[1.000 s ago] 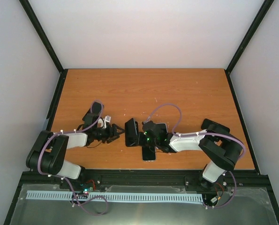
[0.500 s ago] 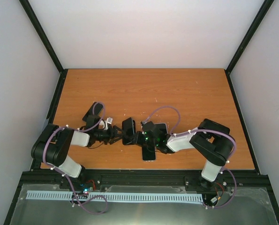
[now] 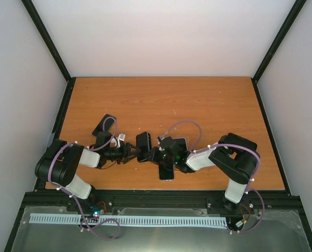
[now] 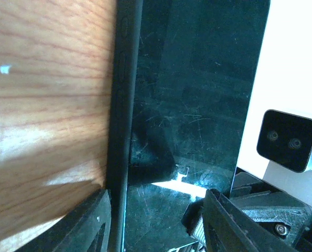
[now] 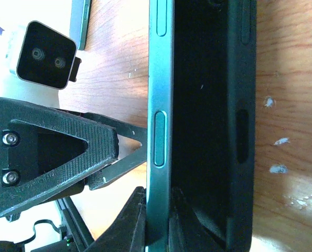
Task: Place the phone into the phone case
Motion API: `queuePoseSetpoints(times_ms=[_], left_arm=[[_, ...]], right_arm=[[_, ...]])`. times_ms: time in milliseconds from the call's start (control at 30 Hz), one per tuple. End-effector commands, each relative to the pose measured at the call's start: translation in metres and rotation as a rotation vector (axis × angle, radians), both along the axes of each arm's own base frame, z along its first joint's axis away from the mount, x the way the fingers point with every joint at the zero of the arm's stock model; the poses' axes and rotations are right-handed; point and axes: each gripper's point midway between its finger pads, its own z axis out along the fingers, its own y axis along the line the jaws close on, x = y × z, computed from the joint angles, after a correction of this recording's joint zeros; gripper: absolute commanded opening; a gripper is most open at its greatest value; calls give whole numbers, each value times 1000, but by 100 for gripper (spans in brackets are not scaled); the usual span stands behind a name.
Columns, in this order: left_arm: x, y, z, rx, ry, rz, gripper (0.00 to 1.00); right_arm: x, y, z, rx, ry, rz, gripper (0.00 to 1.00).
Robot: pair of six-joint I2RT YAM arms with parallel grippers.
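In the top view you get soft, even light from above: the table (image 3: 197, 100) is bright and sharp, with only faint shadows. In the left wrist view the phone (image 4: 192, 105) is dark but mirror-like, its scratches crisp, with a white glint low on the glass. Right of the phone the background blows out to white. Left of the phone a glare band crosses the table above a darker shadow. In the right wrist view, white burns out up-left of the phone. The case (image 5: 213, 105) right of the phone is dark, but its rim and cutouts show, and glare washes the table beyond it.
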Motion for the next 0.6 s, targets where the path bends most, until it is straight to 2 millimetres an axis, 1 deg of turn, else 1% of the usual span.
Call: queuePoseSetpoints(times_ms=[0, 67, 467, 567], left_arm=[[-7, -10, 6, -41, -3, -40, 49], [-8, -9, 6, -37, -3, -38, 48], [0, -2, 7, 40, -23, -7, 48], [3, 0, 7, 59, -29, 1, 49]], right_arm=[[-23, -10, -31, -64, 114, 45, 4], [-21, -13, -26, -78, 94, 36, 7], [-8, -42, -11, -256, 2, -4, 31], [-4, -47, -2, -288, -34, -9, 34]])
